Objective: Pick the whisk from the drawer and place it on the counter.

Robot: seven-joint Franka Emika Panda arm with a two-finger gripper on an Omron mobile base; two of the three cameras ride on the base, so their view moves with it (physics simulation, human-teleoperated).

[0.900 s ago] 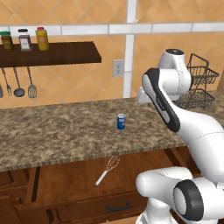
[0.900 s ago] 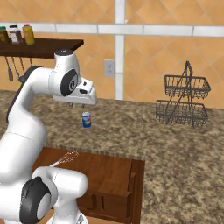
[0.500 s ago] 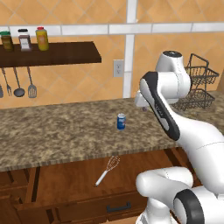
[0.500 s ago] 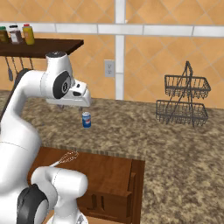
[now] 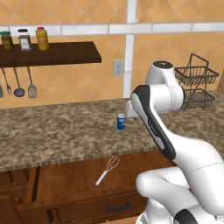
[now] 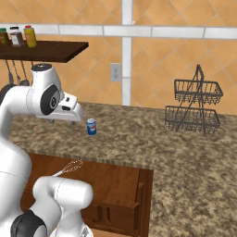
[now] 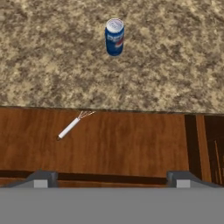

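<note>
The speckled granite bench [image 5: 57, 135] runs along the tiled wall, and the dark wooden drawer [image 5: 65, 183] stands pulled out below its front edge. The whisk [image 5: 107, 169] lies flat on the drawer floor, its wire loops just by the bench edge and its white handle slanting away toward the drawer front; a blue soda can [image 7: 114, 36] stands upright on the bench, beyond the whisk. The hand [image 7: 109, 178] hangs above the drawer with its fingertips spread wide, grasping nothing.
</note>
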